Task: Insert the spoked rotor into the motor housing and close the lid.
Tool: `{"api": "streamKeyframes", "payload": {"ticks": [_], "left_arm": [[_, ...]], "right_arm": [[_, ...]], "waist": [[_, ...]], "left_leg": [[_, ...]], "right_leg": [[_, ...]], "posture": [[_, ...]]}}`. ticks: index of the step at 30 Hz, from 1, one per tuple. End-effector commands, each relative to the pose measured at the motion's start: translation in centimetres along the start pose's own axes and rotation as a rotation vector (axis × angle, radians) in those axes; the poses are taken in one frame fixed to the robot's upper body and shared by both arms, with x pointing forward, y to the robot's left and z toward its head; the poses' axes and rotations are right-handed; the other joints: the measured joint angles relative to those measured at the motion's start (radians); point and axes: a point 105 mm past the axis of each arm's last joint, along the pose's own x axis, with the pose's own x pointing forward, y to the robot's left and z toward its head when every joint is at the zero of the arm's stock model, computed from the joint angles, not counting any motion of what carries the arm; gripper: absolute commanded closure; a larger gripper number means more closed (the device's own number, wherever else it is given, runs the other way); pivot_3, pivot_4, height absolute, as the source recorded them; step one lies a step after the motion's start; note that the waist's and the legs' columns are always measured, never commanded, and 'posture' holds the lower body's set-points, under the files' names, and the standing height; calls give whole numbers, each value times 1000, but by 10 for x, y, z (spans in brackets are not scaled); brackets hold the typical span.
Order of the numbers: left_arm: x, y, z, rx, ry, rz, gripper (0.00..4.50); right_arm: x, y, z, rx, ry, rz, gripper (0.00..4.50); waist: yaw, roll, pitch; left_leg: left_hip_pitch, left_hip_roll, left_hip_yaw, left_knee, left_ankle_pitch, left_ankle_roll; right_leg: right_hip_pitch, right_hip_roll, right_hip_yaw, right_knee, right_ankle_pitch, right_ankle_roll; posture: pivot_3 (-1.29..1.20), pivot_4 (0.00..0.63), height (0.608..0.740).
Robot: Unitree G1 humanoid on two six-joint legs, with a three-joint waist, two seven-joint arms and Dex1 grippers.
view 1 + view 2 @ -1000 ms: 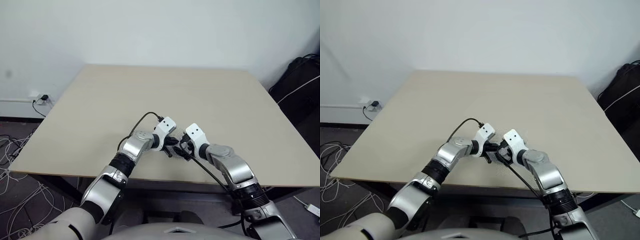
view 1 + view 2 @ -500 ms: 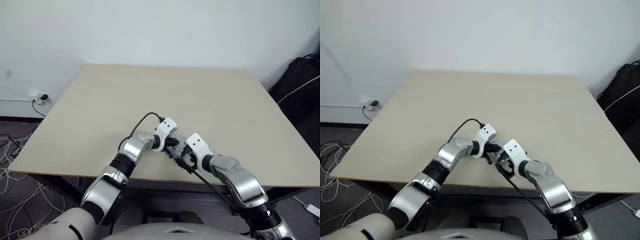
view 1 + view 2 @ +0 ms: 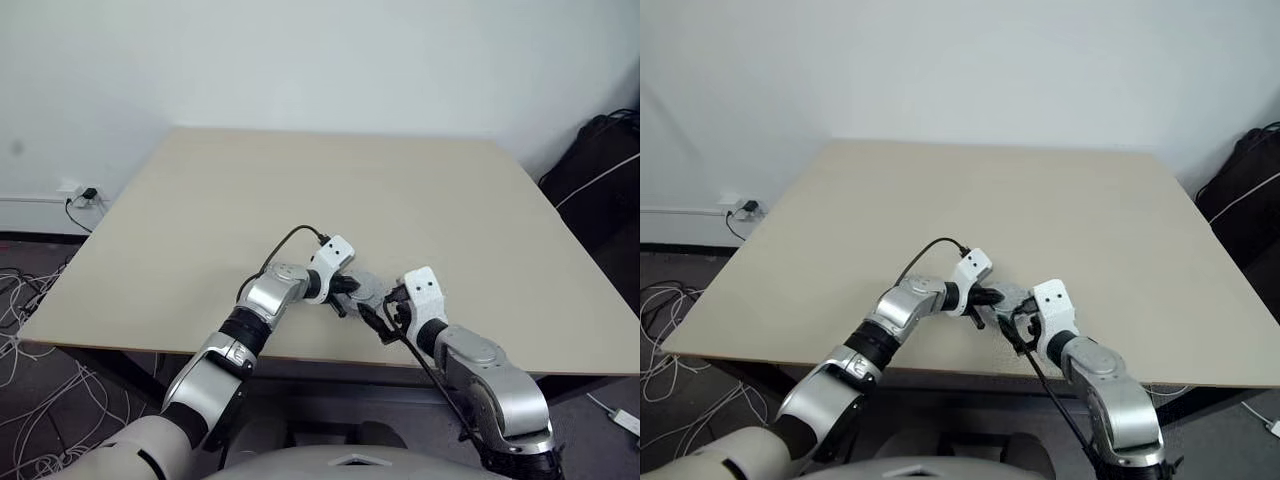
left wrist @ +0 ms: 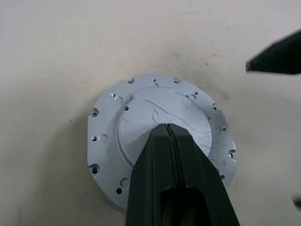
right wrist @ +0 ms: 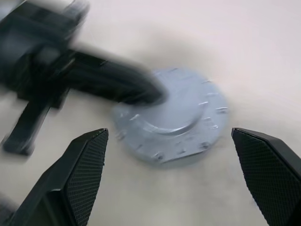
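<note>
While the clenched left claw (image 4: pixel 168 129) presses the silver lid (image 4: pixel 141 117), the right claw (image 5: pixel 171 155) gapes released.

My left pincer (image 4: pixel 168 129) reaches right and downward, fingers pressed together. My right pincer (image 5: pixel 176 146) points forward and down, its fingers (image 5: pixel 84 174) spread wide.

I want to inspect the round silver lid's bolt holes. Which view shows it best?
The left wrist view: the lid is sharp, its rim holes plain. The right wrist view blurs it; the eye views show a sliver between the arms.
</note>
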Motion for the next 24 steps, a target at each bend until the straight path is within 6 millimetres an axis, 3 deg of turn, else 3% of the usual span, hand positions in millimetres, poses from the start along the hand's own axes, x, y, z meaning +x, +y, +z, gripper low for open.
{"api": "streamKeyframes", "payload": {"ticks": [1,4,7,24], "left_arm": [[0,0,-7,7,33,1,4500],[0,0,-7,7,31,6,4500],[0,1,-7,7,31,7,4500],[-2,2,-7,-1,25,13,4500]], "right_arm": [[2,-20,9,131,-67,-139,26],[8,-35,3,274,-68,-259,26],[14,-35,-3,400,-47,-267,26],[43,6,-9,607,39,16,26]], "waist": [[-1,0,0],[-2,1,-1],[-2,3,0],[-14,5,0]], "left_leg": [[0,0,0,0,0,0],[0,0,0,0,0,0],[0,0,0,-1,0,0],[0,-1,0,-3,0,0]], "right_leg": [[0,0,0,0,0,1],[-1,0,0,0,1,2],[-1,0,0,0,2,3],[-2,0,1,1,2,2]], "posture": [[0,0,740],[0,0,740],[0,0,740],[0,0,740]]}}
